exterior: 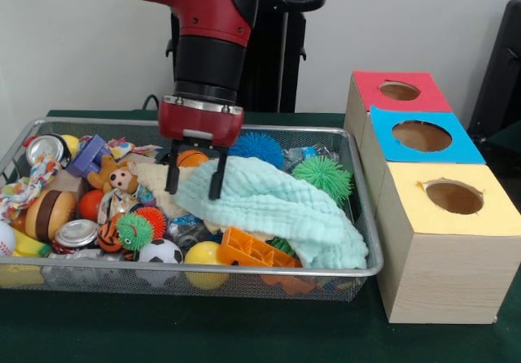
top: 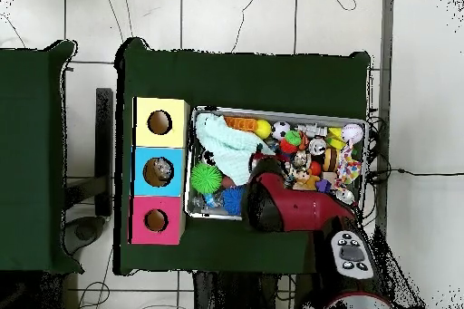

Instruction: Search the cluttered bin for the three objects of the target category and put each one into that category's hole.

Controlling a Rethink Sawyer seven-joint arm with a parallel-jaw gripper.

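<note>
Dark green tablecloth [exterior: 244,330] over the table, white wall [exterior: 81,45] behind, pale tiled floor [top: 272,15] around (grey grout lines), second green-covered table [top: 32,156] alongside, black cables [top: 118,6] trailing on the tiles.

no readable text, labels, brands or numbers on anything

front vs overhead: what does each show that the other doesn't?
Front only: the gripper, open, its fingers down at the edge of the green cloth; also the cans at the bin's left end.
Overhead only: the whole green table, the tiled floor around it, and something sitting inside the blue box's hole; the arm hides the gripper.
Both: the wire bin of toys, the cloth, the spiky green ball, and the red, blue and yellow boxes.
</note>
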